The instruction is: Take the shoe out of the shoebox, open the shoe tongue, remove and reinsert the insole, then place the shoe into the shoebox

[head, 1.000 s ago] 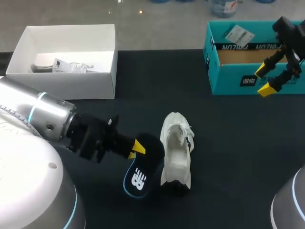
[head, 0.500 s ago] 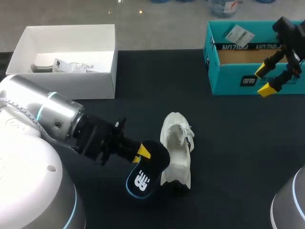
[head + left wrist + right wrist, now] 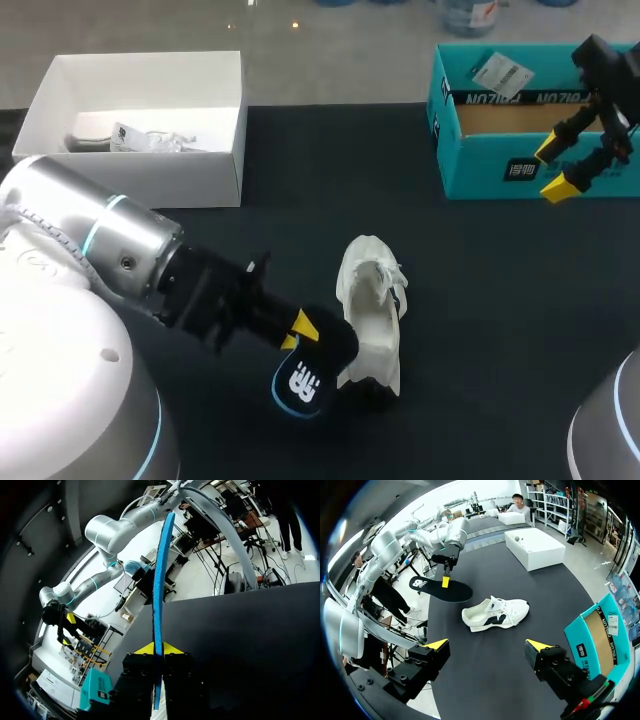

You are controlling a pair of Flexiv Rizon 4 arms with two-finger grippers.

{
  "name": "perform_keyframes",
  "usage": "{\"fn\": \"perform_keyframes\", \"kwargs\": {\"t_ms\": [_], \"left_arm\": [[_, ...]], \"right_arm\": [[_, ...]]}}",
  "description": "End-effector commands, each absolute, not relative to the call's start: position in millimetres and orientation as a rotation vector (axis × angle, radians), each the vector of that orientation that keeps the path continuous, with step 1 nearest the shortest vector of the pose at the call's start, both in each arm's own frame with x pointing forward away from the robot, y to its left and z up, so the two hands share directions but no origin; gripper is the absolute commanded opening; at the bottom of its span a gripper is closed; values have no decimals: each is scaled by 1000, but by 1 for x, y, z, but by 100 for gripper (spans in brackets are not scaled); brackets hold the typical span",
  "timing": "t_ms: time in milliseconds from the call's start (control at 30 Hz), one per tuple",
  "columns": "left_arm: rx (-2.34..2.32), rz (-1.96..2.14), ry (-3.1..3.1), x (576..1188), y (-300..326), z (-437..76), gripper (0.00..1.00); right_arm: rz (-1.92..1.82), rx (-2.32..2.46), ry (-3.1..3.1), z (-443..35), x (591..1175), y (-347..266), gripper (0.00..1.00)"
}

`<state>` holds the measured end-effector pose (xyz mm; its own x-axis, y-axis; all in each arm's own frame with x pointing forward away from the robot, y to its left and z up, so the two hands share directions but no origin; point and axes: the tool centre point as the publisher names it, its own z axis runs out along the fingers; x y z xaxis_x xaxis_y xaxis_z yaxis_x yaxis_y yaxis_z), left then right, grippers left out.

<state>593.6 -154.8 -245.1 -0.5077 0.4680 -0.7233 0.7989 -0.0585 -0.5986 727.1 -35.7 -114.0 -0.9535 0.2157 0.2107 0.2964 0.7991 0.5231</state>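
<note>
Your left tool (image 3: 159,650) is pressed together on the insole (image 3: 310,368): in the left wrist view the insole stands edge-on between the two yellow tips, its blue rim running straight out ahead of them. In the head view, your left arm comes in low from the left side. The insole's dark face with a white logo turns up, and the tool grips it by the edge near the middle of its length.

The insole is out of the shoe (image 3: 370,310) and just beside its heel end. The head view does not settle whether the two touch. The right wrist view shows the insole held off the tabletop (image 3: 480,330) with a narrow gap to the shoe.

The shoe is white with dark trim and rests on the tabletop near the middle. Its opening is visible from above, its heel towards you and its toe towards the far edge. It is outside the teal shoebox (image 3: 500,170) and well apart from it.

Your right tool (image 3: 555,168) has its fingers spread with nothing between them. It hangs in front of the teal shoebox's near wall at the far right. That shoebox is open, with a brown inside and a tag at its back rim.

A white box (image 3: 140,180) stands open at the far left, with another pale shoe inside
</note>
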Motion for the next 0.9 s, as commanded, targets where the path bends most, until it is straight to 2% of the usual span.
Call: {"fn": "perform_keyframes", "kwargs": {"t_ms": [33,900], "left_arm": [[1340,-1603,1932,588,-162,-255,0],[1254,-1596,1989,618,-180,-287,0]], "right_arm": [[-856,-406,-2845,-114,729,-35,100],[-856,-406,-2845,-114,729,-35,100]]}}
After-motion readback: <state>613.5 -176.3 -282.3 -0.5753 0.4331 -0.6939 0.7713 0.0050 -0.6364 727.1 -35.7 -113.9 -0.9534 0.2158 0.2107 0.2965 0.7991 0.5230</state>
